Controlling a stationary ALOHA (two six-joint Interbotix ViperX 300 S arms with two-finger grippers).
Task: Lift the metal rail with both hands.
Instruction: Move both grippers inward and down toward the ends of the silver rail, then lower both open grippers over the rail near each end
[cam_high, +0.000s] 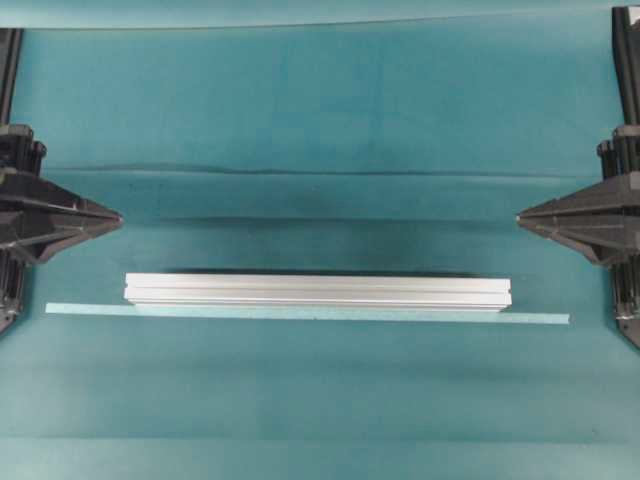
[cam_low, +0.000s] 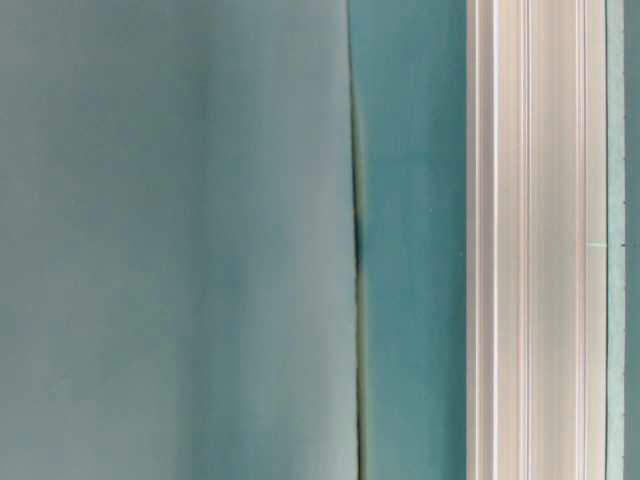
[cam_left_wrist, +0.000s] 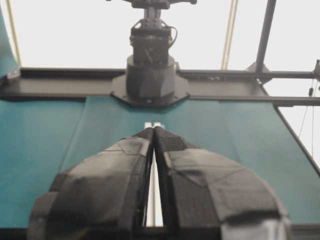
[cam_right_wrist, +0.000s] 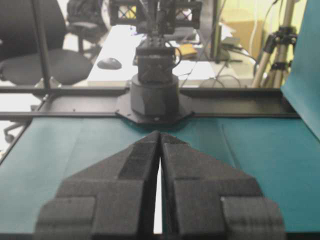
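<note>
Table cloth (cam_high: 320, 110): we saw a teal cover with one crease running across it above the work.
Pale strip (cam_high: 540, 318): we noted a thin flat strip lying just in front of the rail, touching or nearly touching its long edge and reaching past both its ends.
Metal rail (cam_high: 318, 290): we found it flat on the cloth, lengthwise across the middle of the overhead view, well apart from both arms.
Handling: we judged it stiff, fairly heavy and smooth-sided, so likely to slip or tip if held unevenly; we would take it near each end, pads across its width.
Left gripper (cam_high: 118, 218): its fingers met at the tips, holding nothing, pointing inward.
Right gripper (cam_high: 521, 215): likewise closed together and empty, facing the left one.
</note>
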